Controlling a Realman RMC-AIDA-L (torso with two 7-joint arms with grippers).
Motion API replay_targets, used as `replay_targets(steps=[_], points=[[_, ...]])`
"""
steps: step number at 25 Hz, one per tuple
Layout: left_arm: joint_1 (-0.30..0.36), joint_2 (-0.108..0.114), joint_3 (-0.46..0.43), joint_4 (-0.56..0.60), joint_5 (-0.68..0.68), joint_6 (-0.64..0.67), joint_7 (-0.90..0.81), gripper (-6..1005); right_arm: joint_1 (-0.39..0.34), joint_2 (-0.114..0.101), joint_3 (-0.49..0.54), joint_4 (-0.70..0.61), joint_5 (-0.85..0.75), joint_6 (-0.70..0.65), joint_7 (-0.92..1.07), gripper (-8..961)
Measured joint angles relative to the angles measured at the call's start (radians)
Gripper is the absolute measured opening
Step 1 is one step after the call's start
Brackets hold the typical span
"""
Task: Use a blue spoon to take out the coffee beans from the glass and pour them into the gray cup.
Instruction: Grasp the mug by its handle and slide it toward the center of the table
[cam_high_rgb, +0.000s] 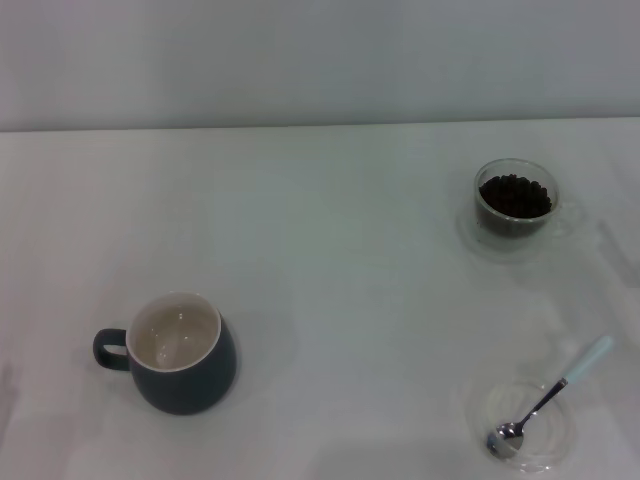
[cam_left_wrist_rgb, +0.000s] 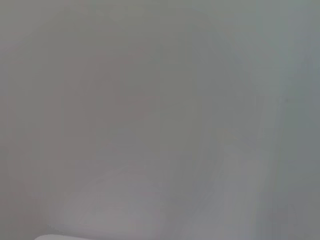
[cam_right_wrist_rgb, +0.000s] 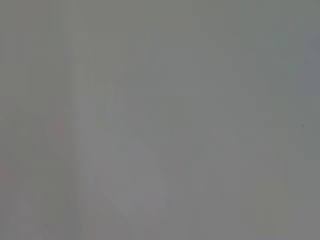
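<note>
a white table (cam_high_rgb: 330, 260) fills the head view, with neither arm nor gripper visible on it. at the near left stands the gray cup (cam_high_rgb: 183, 375), a squat, rounded, dark blue-gray mug with a cream-white inside; its loop handle points to the left and the inside looks bare. far off on the right side, toward the back, stands the glass (cam_high_rgb: 516, 205), a small clear round-walled cup with a clear side handle on its right, holding the coffee beans (cam_high_rgb: 515, 195), a heap of small dark brown ovals. at the near right lies a flat clear glass saucer (cam_high_rgb: 545, 445), and the blue spoon (cam_high_rgb: 550, 397) rests on it: the shiny metal bowl sits inside the saucer while the thin neck and pale light-blue handle slant up and to the right over the rim. the cup, the glass and the saucer stand well apart from each other. both wrist views show only a plain pale grey surface, so whether either gripper is open or closed cannot be told.
</note>
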Motion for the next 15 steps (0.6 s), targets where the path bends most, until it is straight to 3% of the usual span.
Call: replay_targets(steps=[10,15], points=[[-0.003,-0.001,0.003,0.004,0.003,0.001,0.003,872,-0.006,0.000,0.000,0.003,0.000,0.000,0.002,874],[-0.011,0.003,0.010,-0.022,0.066,-0.007,0.005,873,-0.005,0.002,0.000,0.005,0.000,0.000,0.003,874]])
